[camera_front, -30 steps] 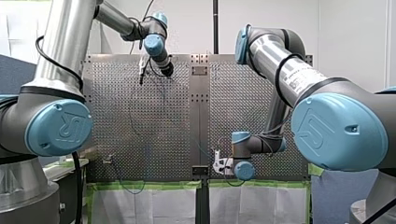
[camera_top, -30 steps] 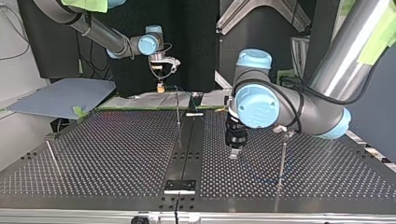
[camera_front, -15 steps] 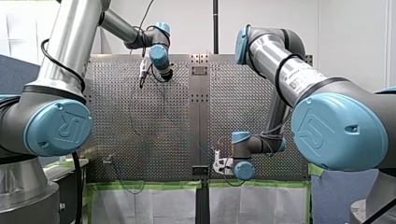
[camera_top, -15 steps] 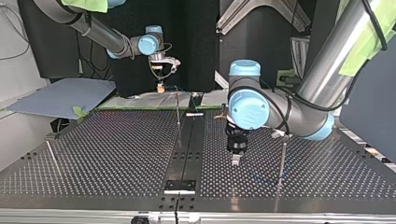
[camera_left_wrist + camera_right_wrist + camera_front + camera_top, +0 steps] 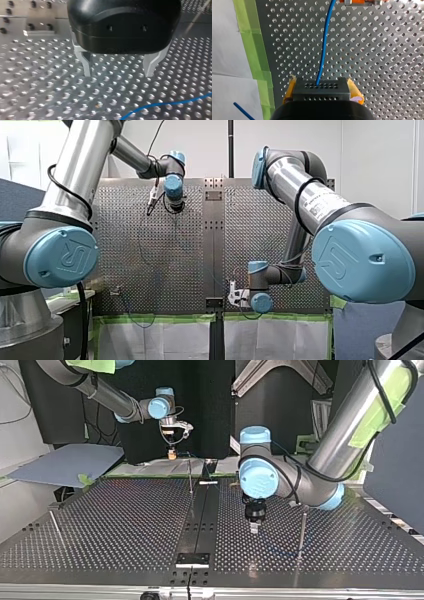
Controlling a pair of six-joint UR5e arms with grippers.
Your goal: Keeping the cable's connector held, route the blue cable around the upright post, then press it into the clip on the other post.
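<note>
**Counter** (image 5: 125, 525): perforated silvery metal plate, split by a dark centre strip (image 5: 200, 520) that runs near to far in the top view. Green tape (image 5: 254, 62) borders one edge, with a white sheet (image 5: 227, 50) beyond it. A grey board (image 5: 65, 462) lies past the far left corner in the top view, with black panels behind it. The front view shows a pale wall (image 5: 210, 150) behind the arms.

**Posts**: all three are thin and upright. The right post (image 5: 301, 532) stands near in the top view, the middle post (image 5: 190, 477) stands far beside the centre strip, and the left post (image 5: 56, 527) is at the left edge. Which one carries the clip cannot be told.

**Left tool** (image 5: 118, 75): black body with metal fingers spread wide and nothing between them. It sits just above the counter, between the centre strip and the right post in the top view.

**Right tool** (image 5: 321, 86): yellow pads (image 5: 353, 91) closed on the dark connector (image 5: 321, 91), held above the counter's far edge in the top view.

**Blue cable** (image 5: 324, 45): leaves the connector and runs away over the counter. A stretch lies on the counter ahead of the left tool, apart from its fingers
</note>
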